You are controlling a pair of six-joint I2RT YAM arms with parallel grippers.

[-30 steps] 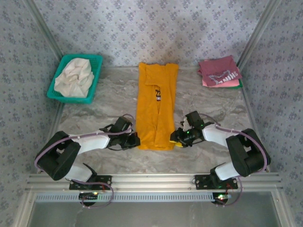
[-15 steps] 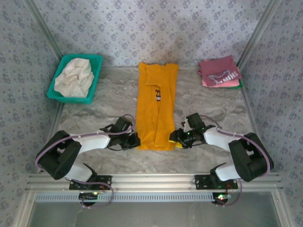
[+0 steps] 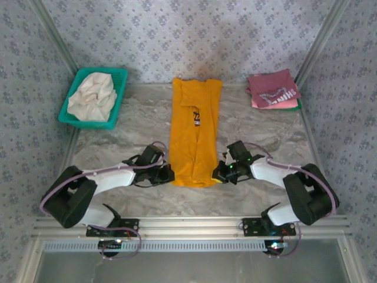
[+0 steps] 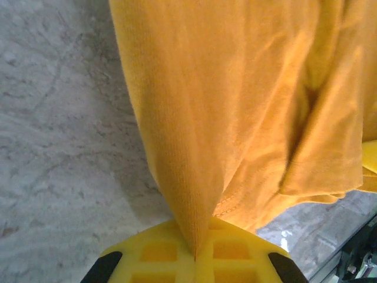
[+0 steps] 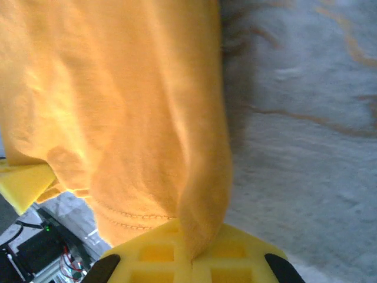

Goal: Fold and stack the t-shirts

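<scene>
Right claw closed on t-shirt; basket holds cloth.

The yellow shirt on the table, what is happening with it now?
Both arms are working on the mustard-yellow t-shirt, which lies as a long narrow strip on the table. The left end effector and the right end effector are each shut on a near corner of its hem. A folded maroon t-shirt rests on a pink one at far right.
</scene>
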